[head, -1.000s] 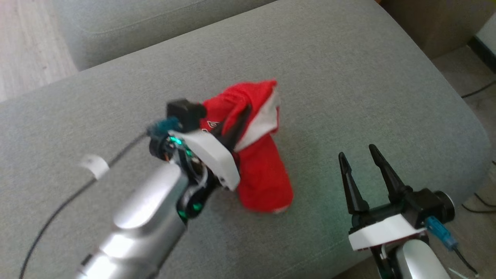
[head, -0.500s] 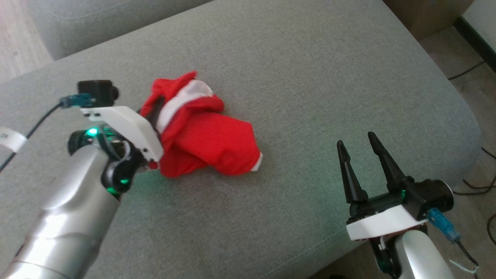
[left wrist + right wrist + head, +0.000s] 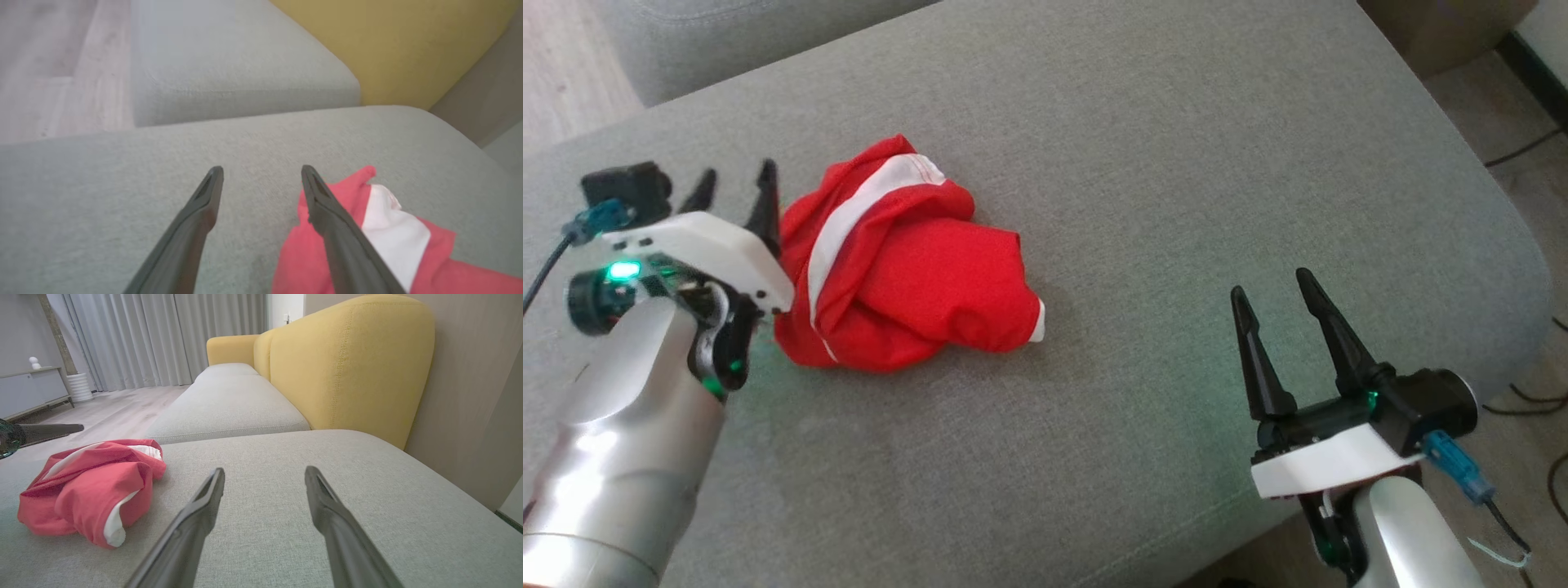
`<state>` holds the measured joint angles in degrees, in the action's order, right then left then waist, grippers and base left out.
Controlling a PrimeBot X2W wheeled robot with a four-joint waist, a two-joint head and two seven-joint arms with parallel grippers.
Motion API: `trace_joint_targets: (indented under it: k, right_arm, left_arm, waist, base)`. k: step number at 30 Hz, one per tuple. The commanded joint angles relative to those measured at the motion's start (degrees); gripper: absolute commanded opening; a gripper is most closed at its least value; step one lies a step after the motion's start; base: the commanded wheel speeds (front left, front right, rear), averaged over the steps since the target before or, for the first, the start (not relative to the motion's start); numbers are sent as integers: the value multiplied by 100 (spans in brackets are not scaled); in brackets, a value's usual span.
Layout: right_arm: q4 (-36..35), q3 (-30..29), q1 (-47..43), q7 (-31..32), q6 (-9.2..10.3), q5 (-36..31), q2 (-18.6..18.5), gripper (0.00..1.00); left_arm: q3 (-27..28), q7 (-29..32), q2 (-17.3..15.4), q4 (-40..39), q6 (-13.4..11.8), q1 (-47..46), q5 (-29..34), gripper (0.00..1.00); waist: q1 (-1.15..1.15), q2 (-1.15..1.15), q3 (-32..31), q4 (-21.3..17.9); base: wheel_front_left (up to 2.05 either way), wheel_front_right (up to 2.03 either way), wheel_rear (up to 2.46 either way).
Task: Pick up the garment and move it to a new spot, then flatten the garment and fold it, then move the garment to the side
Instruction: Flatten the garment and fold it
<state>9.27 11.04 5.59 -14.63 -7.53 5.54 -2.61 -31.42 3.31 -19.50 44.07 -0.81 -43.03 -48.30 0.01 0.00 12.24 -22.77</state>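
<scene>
Though due for flattening and folding, lies bunched in a loose mound: crumpled red cloth garment with a white band (image 3: 915,278), resting on the broad grey woven sofa cushion (image 3: 1176,163), left of that cushion's middle in the head view. Runs longest from the white-banded end at the upper left down to a white-edged hem corner at the lower right, near the cushion's centre. Sits just beside the left two-fingered dark gripper (image 3: 737,173), on that gripper's own right side; along the left wrist view, overlaps the right-hand finger (image 3: 325,212) in the picture, yet cannot tell whether touching or merely close behind. Shows the left jaws spread wide, bare cushion between them, nothing held. Lies well apart from the right two-fingered dark gripper (image 3: 1271,283), off to its left across open cushion; shows those jaws equally wide and gripping nothing, poised near the cushion's front edge. Marks the left arm, by this reading, as much the nearer: probably needs only a short sideways shift to bracket the banded edge, leaving the hem corner as the likelier reach for the right arm. Suggests flattening not yet begun. Farther out: second grey seat cushion (image 3: 229,404), mustard-yellow upholstered backrest (image 3: 347,359), pale wood floor (image 3: 564,73).
</scene>
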Motion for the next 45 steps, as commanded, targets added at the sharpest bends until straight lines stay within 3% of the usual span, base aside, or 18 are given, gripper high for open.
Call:
trace_joint_targets:
  k: [1, 8, 16, 21, 29, 38, 39, 40, 41, 42, 45]
  right_arm:
    - [-178, 115, 203, -37, 4, -16, -27, 100]
    - [-168, -64, 0, -37, 4, -115, -27, 100]
    - [-272, -235, -187, -37, 4, -265, -27, 100]
    - [-313, -262, -199, -37, 4, -306, -27, 100]
    - [-333, -125, -83, -37, 4, -295, -27, 100]
    - [-345, -75, 26, -37, 4, -232, -27, 100]
    - [-347, -67, 30, -37, 4, -225, -27, 100]
    - [-346, -64, 32, -37, 4, -218, -27, 100]
    - [-343, -63, 34, -37, 4, -206, -27, 100]
    - [-342, -61, 36, -37, 4, -197, -27, 100]
    - [-336, -74, 29, -37, 4, -184, -27, 100]
  left_arm:
    - [229, -259, -258, -110, -66, -262, 96, 100]
    - [204, -1607, -80, -647, -302, 422, 443, 100]
    - [-158, -1819, 326, -1988, -555, 1606, 1000, 100]
    - [-717, -1759, 511, -2495, -524, 2173, 1340, 100]
    - [-1183, -1483, 599, -2240, -418, 2047, 1607, 100]
    - [-1377, -1247, 577, -1292, -372, 1468, 1886, 100]
    - [-1409, -1212, 566, -1168, -367, 1396, 1930, 53]
    - [-1420, -1183, 572, -1049, -363, 1337, 1941, 37]
    - [-1435, -1146, 581, -936, -346, 1286, 1945, 14]
    - [-1442, -1121, 593, -839, -325, 1242, 1939, 0]
    - [-1423, -1066, 649, -663, -226, 1171, 1839, 0]
  waist:
    - [-1, 0, -50, 34]
    - [-1, 0, -325, 265]
    - [-1, 0, -402, 583]
    - [-1, 0, -333, 709]
    - [-1, 0, -115, 659]
    - [-1, 0, 119, 438]
    - [-1, 0, 135, 419]
    - [-1, 0, 146, 408]
    - [-1, 0, 153, 399]
    - [-1, 0, 158, 392]
    - [-1, 0, 146, 396]
  base:
    - [0, 0, 0]
    - [0, 0, 0]
    - [0, 0, 0]
    - [0, 0, 0]
    - [0, 0, 0]
    - [0, 0, 0]
    - [0, 0, 0]
    - [0, 0, 0]
    - [0, 0, 0]
    - [0, 0, 0]
    - [0, 0, 0]
